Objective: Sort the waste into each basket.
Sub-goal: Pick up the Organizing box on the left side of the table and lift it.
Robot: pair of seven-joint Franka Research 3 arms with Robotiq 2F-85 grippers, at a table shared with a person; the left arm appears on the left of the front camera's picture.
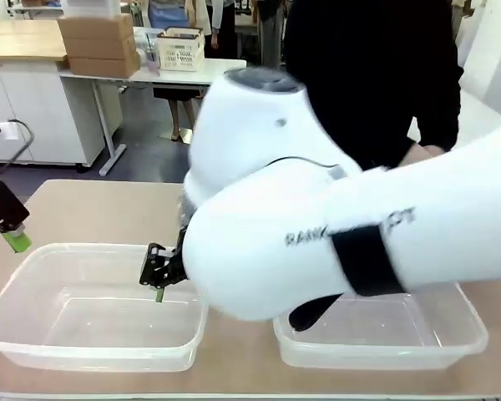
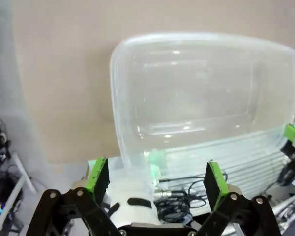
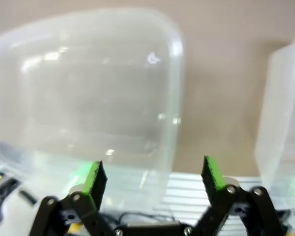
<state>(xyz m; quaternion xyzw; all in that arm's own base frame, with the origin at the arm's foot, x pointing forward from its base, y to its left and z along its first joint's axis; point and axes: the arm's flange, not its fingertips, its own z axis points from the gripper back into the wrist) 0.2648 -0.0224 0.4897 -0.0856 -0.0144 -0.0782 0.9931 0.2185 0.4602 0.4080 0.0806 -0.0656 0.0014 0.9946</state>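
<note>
While stretched across the middle from the right, hangs over the right end of the left tub: right gripper, jaws spread wide, green pads bare. Left gripper off that tub's left end by the table edge, equally wide, gripping nothing. Right tub just beside the left one, both along the near edge. Person's hand at the far side.

Left tub interior open from above. Bare tabletop at its 12 o'clock; right arm blocks 3 o'clock.
</note>
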